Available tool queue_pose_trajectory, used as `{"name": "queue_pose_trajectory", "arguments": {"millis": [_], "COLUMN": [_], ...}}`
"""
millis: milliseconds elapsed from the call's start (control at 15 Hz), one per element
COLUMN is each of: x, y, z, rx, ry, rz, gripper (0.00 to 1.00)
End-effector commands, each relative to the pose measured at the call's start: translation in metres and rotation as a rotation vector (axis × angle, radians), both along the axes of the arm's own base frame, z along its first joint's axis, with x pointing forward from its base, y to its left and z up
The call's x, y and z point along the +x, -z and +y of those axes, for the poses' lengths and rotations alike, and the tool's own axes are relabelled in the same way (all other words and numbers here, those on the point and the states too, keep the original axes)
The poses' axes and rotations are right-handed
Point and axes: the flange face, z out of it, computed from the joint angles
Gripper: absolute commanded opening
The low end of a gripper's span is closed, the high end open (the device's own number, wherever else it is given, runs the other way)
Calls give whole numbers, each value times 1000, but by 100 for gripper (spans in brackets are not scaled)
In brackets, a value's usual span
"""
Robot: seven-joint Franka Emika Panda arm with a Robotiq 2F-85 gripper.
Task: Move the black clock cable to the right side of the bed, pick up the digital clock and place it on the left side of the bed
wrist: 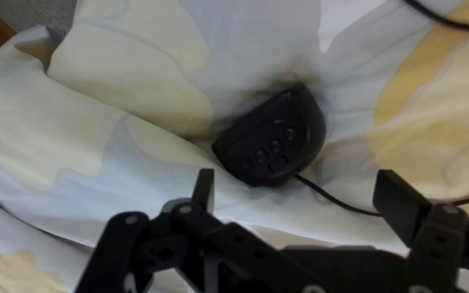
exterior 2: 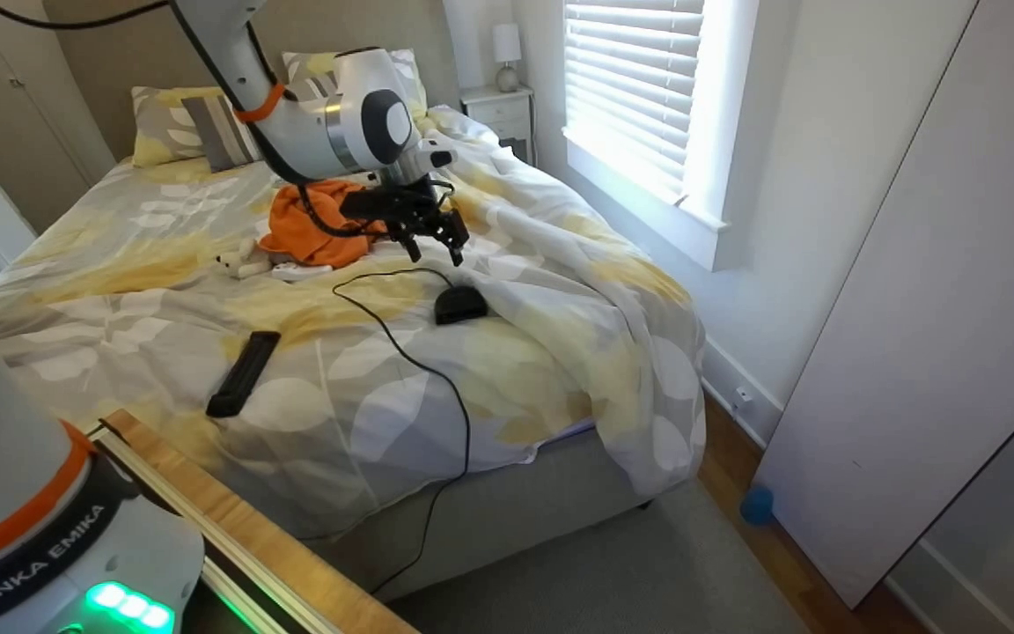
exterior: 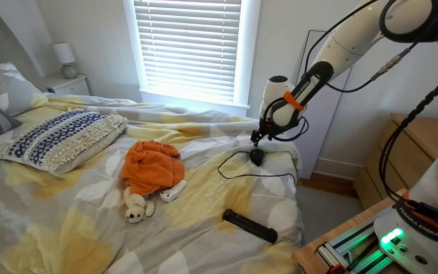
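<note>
Thin cable (wrist: 331,198) across rumpled bed (exterior: 200,239).

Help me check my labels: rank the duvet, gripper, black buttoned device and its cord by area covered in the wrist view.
1. Duvet
2. Gripper, enlarged by its nearness
3. Black buttoned device
4. Cord, thin throughout

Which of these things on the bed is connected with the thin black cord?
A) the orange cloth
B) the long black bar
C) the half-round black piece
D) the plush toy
C: in the wrist view, the cord runs into the rounded edge of the black piece.
</note>
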Motion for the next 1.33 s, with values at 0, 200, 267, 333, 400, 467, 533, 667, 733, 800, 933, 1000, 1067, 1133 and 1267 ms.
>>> {"name": "queue_pose_trajectory", "arguments": {"millis": [0, 200, 267, 333, 400, 467, 533, 667, 733, 800, 933, 1000, 1067, 1133, 1267], "x": [0, -1, -1, 5, 5, 7, 8, 12, 14, 16, 20, 22, 23, 25, 24], "y": [1, 0, 0, 5, 9, 13, 17, 23, 26, 29, 34, 38, 42, 47, 58], "z": [-2, 2, 2, 3, 3, 3, 3, 0, -3, -7, -17, -23, -30, -36, -46], "rx": [-1, 0, 0, 23, 64, 99, 135, 204, 239, 276, 347, 374, 396, 405, 422], "ry": [8, 13, 13, 108, 126, 190, 228, 317, 366, 410, 478, 505, 532, 552, 586], "rz": [-1, -3, -3, 16, 45, 82, 107, 143, 152, 160, 146, 135, 134, 126, 120], "gripper": [100, 100, 100, 100, 100, 100, 100, 100, 100, 100, 100, 100, 100, 100, 100]}}
